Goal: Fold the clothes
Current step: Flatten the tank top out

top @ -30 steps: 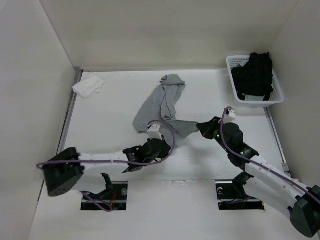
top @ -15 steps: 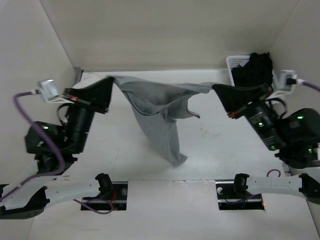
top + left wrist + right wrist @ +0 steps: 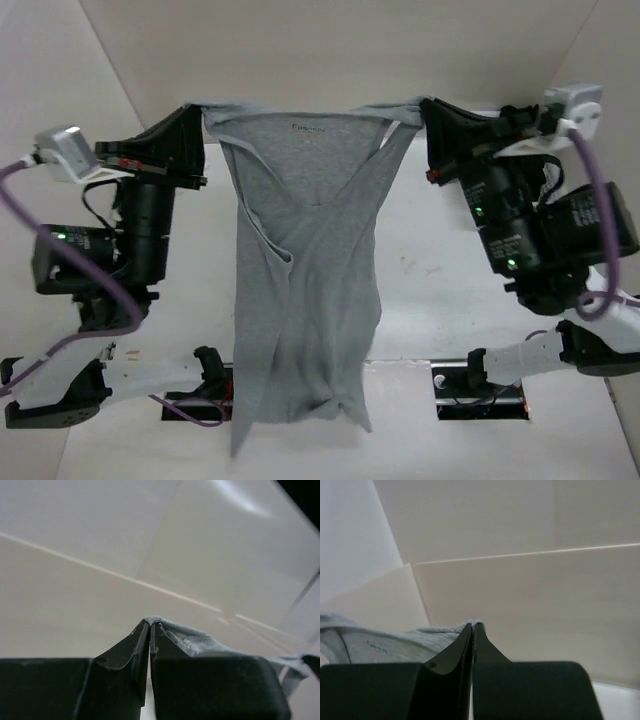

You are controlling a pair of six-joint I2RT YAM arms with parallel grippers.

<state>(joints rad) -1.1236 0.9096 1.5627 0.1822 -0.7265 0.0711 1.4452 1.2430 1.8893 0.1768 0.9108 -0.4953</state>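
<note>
Hanging between the two raised arms was one light grey tank top, thin knit, sleeveless, spread open toward the overhead camera. The left gripper, far left, was pinched tight on the left-hand shoulder strap; the left wrist view showed its black fingers pressed together with a tuft of grey cloth at the tips. The right gripper, far right, was likewise clamped on the right-hand strap, its fingers meeting on a thin fold of fabric. The top edge was stretched nearly level between the two grips. A small printed label sat inside the back neckline, with the deep V of the neckline below it. The body draped down over the white table, between the arm bases in the overhead view. The hem was uneven, with the right lower corner bunched and turned in
</note>
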